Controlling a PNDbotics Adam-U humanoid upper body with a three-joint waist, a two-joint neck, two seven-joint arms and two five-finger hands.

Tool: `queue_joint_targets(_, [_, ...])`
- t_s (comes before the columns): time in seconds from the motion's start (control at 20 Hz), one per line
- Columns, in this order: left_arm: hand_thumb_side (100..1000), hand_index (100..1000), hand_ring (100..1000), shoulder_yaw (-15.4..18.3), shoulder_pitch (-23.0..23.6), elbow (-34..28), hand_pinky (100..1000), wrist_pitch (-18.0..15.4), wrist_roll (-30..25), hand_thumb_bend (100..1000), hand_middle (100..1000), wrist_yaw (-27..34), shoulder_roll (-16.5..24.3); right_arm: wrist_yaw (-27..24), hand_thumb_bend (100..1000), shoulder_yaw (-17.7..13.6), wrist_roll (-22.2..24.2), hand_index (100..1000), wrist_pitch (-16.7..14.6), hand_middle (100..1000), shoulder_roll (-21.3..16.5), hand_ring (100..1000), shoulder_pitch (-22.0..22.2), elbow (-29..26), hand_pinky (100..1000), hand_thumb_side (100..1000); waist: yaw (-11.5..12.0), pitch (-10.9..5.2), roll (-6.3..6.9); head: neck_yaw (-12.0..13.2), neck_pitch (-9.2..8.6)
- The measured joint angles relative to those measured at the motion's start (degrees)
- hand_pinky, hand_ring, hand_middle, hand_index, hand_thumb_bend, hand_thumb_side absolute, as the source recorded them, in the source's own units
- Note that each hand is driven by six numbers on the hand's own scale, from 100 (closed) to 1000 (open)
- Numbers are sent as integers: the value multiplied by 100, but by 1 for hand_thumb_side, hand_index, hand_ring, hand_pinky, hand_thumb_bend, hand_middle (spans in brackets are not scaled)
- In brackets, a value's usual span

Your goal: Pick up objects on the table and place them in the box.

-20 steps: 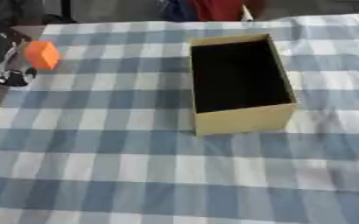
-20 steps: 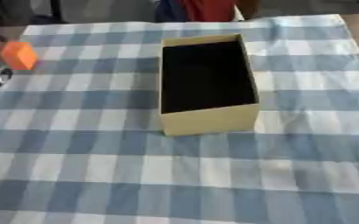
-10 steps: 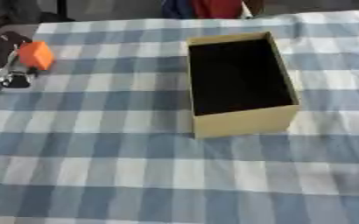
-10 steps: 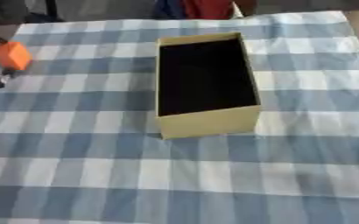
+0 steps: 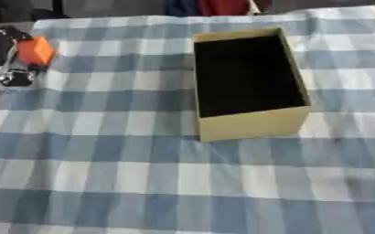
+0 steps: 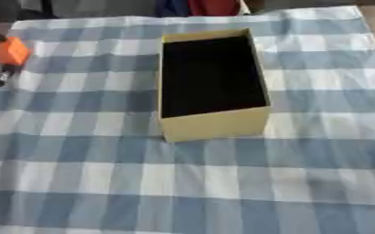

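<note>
An orange block [image 5: 35, 50] is up at the far left edge of the table, and my left hand [image 5: 5, 75], black and silver, has its fingers curled around it. The open yellow box [image 5: 254, 124] with a dark, empty-looking inside stands in the middle of the checked cloth, well to the right of the block. My right hand shows in neither view.
A blue and white checked cloth [image 5: 142, 173] covers the table. Its far edge runs just behind the box, with dark, blue and red shapes [image 6: 199, 7] beyond it.
The whole picture has shifted a little, so the camera moved. The left hand and the orange block keep about the same place relative to the box.
</note>
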Motion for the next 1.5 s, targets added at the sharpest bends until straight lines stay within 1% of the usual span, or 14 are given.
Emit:
queue_joint_targets(0.15, [100, 599, 496, -4, 11, -44, 541, -5, 141, 237, 467, 37, -22, 0, 652, -18, 1, 1000, 0, 818, 0, 862, 5, 0, 909, 601, 36, -10, 0, 0, 0])
queue_joint_targets(0.25, [100, 595, 500, -7, 22, -116, 548, -26, 181, 232, 464, 107, -33, 5, 653, -18, 2, 1000, 2, 819, 1, 862, 19, -2, 909, 604, 72, -60, 1, 0, 2])
queue_joint_targets(0.55, [100, 594, 500, -61, 120, -606, 553, -145, 147, 229, 460, 381, -37, 91, 656, -17, 24, 1000, 31, 820, 32, 861, 126, -84, 906, 617, 208, -346, 40, -20, 15])
queue_joint_targets(0.75, [100, 601, 506, -222, 151, -1270, 563, -316, -28, 240, 463, 598, 16, 182, 659, -6, 33, 1000, 72, 820, 104, 860, 208, -179, 904, 624, 306, -556, 72, -30, 72])
queue_joint_targets(0.9, [100, 606, 510, -424, 132, -1855, 568, -461, -245, 243, 466, 744, 15, 263, 662, 27, 48, 1000, 95, 821, 154, 860, 247, -237, 902, 627, 321, -695, 82, -73, 117])
queue_joint_targets(1.1, [100, 611, 514, -804, -61, -2583, 577, -656, -645, 235, 471, 961, -24, 362, 668, 93, 71, 1000, 112, 822, 226, 860, 264, -299, 901, 625, 344, -872, 79, -176, 168])
queue_joint_targets(1.25, [100, 613, 516, -1119, -235, -2988, 582, -806, -979, 225, 474, 1082, -200, 431, 669, 131, 96, 1000, 108, 823, 275, 859, 273, -309, 900, 626, 339, -940, 74, -250, 214])
queue_joint_targets(1.4, [100, 615, 520, -1442, -329, -3277, 588, -963, -1308, 209, 477, 1238, -382, 468, 669, 162, 107, 1000, 97, 822, 321, 860, 279, -313, 900, 627, 284, -1001, 66, -300, 217])
queue_joint_targets(1.5, [100, 622, 526, -1642, -372, -3418, 597, -1055, -1511, 209, 485, 1344, -508, 482, 669, 165, 109, 1000, 95, 822, 335, 860, 283, -320, 900, 629, 274, -1011, 66, -321, 219])
